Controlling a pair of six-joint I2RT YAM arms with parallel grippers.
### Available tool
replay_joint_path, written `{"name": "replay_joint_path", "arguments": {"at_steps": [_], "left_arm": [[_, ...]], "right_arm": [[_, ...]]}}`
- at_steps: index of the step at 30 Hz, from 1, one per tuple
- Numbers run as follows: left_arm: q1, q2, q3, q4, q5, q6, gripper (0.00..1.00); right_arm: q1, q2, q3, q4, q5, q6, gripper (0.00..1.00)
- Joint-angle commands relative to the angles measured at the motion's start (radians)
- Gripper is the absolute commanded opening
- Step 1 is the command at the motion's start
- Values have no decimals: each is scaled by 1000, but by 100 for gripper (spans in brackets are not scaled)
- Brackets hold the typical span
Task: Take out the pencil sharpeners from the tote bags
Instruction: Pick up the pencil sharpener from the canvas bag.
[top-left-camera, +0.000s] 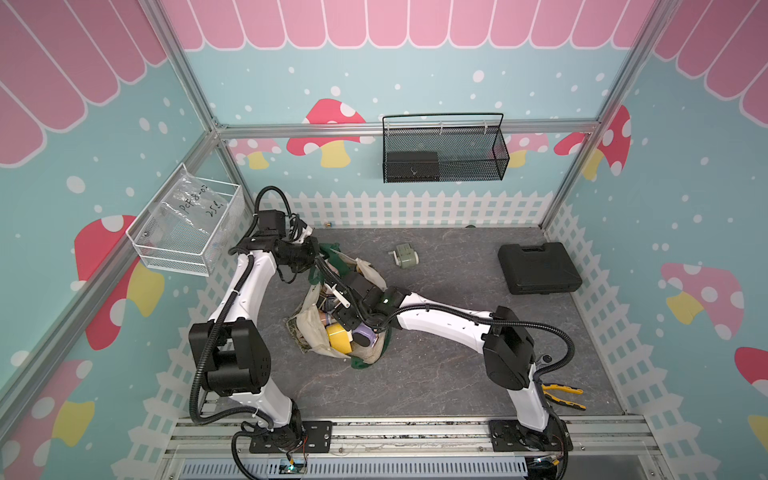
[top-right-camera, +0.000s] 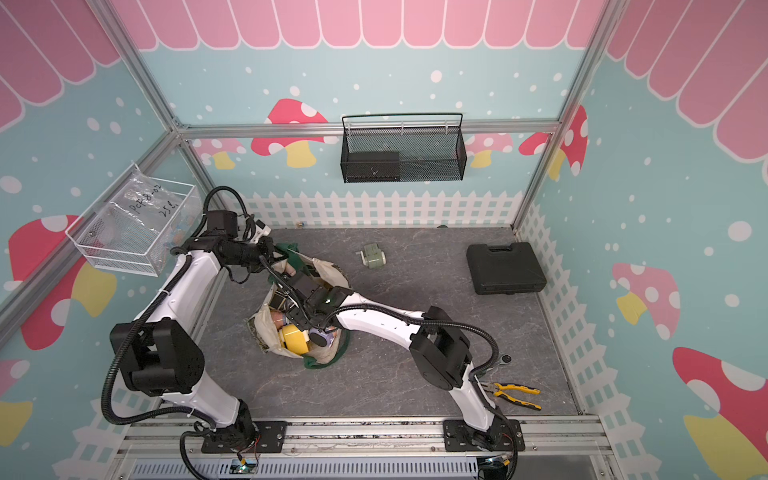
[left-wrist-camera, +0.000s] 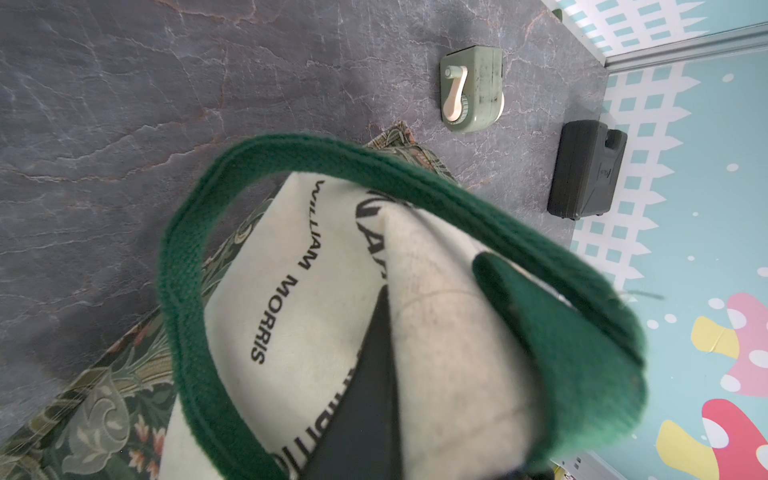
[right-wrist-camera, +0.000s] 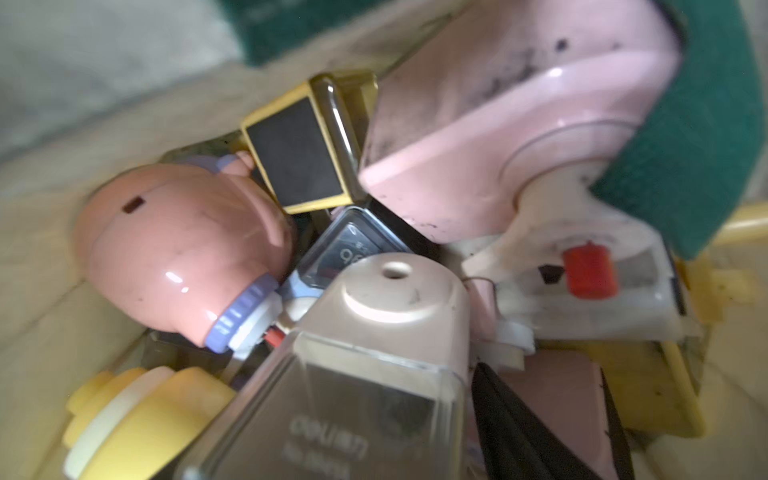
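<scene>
The left gripper (top-left-camera: 318, 250) is clamped on the green strap (left-wrist-camera: 187, 291) of the tote bag (top-left-camera: 311, 328), seemingly to keep its mouth lifted open; the bag lies on the desk (top-left-camera: 436, 365) between the arms, with the pencil sharpeners (right-wrist-camera: 395, 299) heaped inside, pink, yellow and cream; the right gripper (top-left-camera: 343, 308) is down in that mouth, standing wide open, and I cannot tell whether it is closing; one green sharpener (top-left-camera: 405, 258) sits out on the desk, further right. The step in hand looks like picking another from the heap; next calls for settling around one body, then lifting clear of the cloth.
</scene>
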Motion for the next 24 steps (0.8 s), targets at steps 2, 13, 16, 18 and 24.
{"name": "replay_joint_path", "arguments": {"at_steps": [2,13,16,18,24], "left_arm": [[7,-39,-1,68,15,1,0],[7,-35,5,63,11,3,0],[7,-35,4,61,15,2,0],[6,-35,5,61,14,4,0],[8,-35,5,58,6,6,0]], "right_arm": [[-12,-41,17,-32,19,-43,67],[-21,-116,-39,46,-149,-55,39],[-21,-158,-47,53,-170,-65,37],[-21,-205,-69,63,-191,-75,36],[-43,-316,-135,70,-240,-80,35]]}}
